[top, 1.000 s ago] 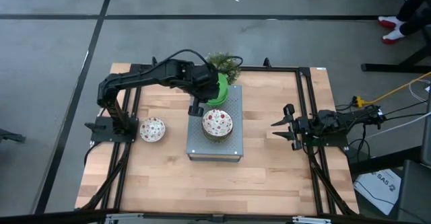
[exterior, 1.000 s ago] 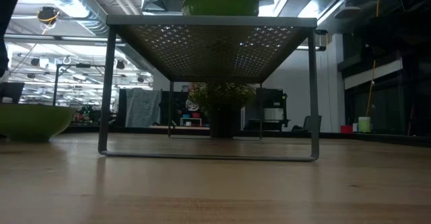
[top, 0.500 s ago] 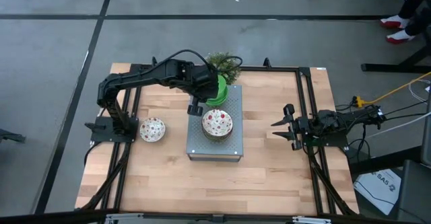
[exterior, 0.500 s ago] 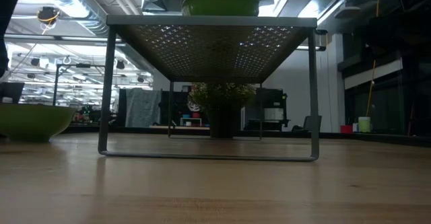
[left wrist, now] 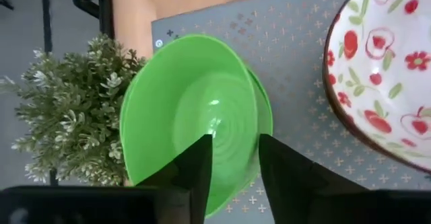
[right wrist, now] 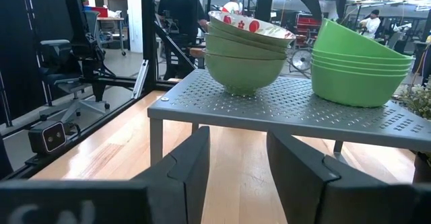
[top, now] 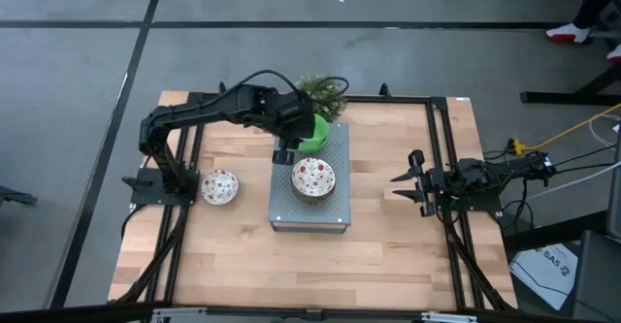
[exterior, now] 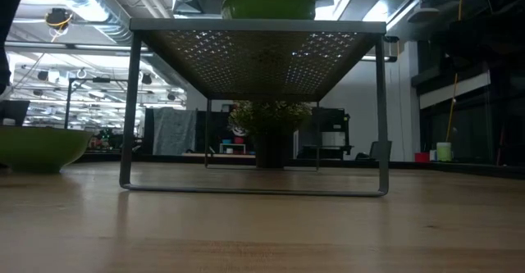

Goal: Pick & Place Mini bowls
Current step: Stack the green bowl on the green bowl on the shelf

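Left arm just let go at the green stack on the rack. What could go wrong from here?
1. In the left wrist view the top plain green bowl looks offset on its stack, and the left gripper has its jaws astride the rim; pulling back may drag it.
2. The green stack sits near the grey perforated metal rack's back edge beside the small potted plant; a nudge might tip it off.
3. The neighbouring stack topped by a white speckled bowl is close to the arm's exit path.

The left arm reaches across from its mount, elbow bent, left gripper [top: 287,154] pointing down, fingers [left wrist: 196,173] parted — while the right arm sits folded at its side, right gripper [top: 401,188] partly open.
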